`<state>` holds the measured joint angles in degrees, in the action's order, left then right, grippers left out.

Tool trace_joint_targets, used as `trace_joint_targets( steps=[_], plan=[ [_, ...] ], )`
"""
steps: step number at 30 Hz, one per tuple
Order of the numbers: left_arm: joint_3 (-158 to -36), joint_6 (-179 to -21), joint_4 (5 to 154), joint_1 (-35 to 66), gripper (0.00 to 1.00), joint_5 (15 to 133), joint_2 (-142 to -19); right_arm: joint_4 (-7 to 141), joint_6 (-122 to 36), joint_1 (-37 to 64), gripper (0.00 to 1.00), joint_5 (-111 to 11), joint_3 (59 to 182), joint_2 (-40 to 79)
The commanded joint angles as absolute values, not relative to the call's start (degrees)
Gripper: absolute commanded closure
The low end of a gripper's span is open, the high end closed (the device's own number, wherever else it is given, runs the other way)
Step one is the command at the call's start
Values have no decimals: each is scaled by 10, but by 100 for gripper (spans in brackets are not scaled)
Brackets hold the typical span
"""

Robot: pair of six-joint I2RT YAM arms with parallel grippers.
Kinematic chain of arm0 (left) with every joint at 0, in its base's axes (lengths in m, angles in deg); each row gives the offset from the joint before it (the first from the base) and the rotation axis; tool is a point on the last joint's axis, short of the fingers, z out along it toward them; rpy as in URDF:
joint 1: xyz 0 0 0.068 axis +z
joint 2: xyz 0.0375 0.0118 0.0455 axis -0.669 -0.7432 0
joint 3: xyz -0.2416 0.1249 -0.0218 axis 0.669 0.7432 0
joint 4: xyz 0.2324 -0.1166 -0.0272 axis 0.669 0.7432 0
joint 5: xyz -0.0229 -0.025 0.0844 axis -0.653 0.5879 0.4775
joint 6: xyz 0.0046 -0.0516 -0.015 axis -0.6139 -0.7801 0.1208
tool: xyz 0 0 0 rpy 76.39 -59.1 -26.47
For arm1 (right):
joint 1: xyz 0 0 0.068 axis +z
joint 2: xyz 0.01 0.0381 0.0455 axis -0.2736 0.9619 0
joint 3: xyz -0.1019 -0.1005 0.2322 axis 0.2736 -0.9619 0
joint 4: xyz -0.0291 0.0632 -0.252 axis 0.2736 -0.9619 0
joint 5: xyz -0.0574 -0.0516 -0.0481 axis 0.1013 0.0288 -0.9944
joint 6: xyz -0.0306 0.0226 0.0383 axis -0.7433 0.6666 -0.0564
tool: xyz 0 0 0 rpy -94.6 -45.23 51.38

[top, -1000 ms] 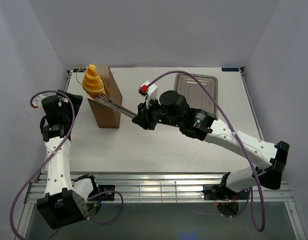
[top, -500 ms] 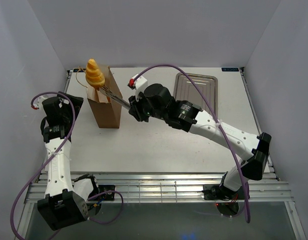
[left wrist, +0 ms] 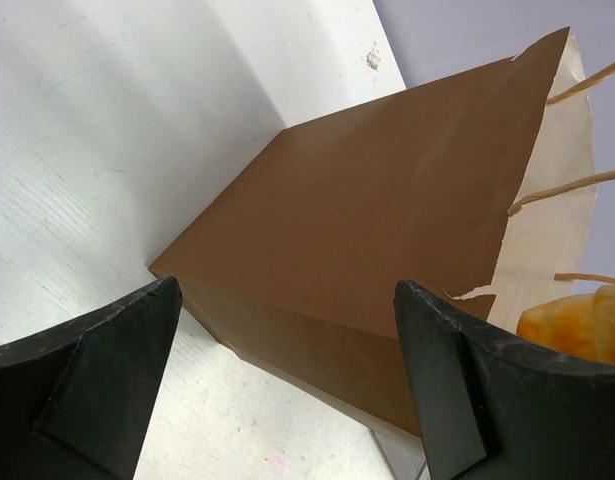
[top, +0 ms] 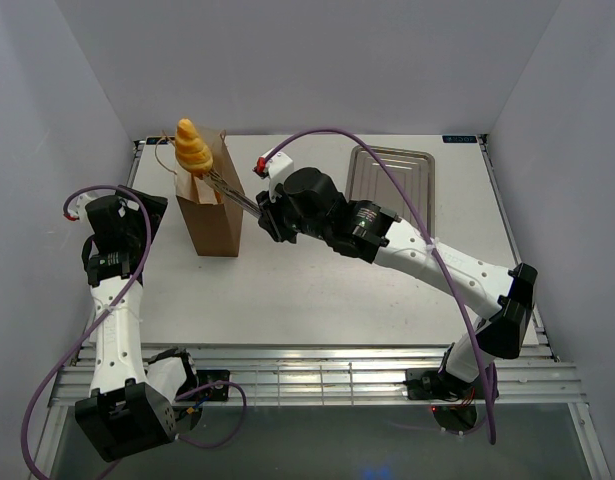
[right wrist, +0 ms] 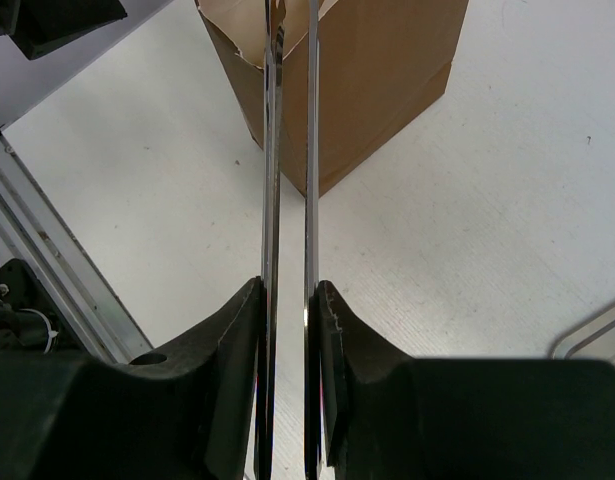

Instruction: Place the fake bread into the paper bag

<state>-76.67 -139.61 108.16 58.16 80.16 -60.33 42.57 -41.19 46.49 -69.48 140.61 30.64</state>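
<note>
R arm reaches fwd-left, R pincer clamping tongs; L arm prob. bent upright, L pincer spread wide.

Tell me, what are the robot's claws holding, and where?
The right gripper clamps the handle end of long silver tongs, whose tips pinch a ridged golden croissant. The left gripper holds nothing.

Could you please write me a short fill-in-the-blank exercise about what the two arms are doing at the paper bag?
The right gripper is shut on a pair of silver ____. These pinch a ridged toy ____ above the paper bag. The left gripper, beside the bag, is ____.
Missing words: tongs; croissant; open.
</note>
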Motion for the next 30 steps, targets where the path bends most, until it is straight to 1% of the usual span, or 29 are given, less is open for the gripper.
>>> trace_joint_targets(
  steps=[1, 5, 20, 30],
  plan=[
    [-762, -1390, 1079, 581, 2, 803, -589, 463, -413, 467, 84, -700, 1428, 283],
    [-762, -1388, 1080, 581, 2, 803, -589, 466, -412, 467, 79, -698, 1426, 281],
    [-759, -1389, 1077, 581, 2, 803, -588, 470, -403, 467, 66, -690, 1416, 270],
    [-760, -1389, 1078, 581, 2, 802, -588, 479, -397, 467, 61, -689, 1397, 257]
  ],
)
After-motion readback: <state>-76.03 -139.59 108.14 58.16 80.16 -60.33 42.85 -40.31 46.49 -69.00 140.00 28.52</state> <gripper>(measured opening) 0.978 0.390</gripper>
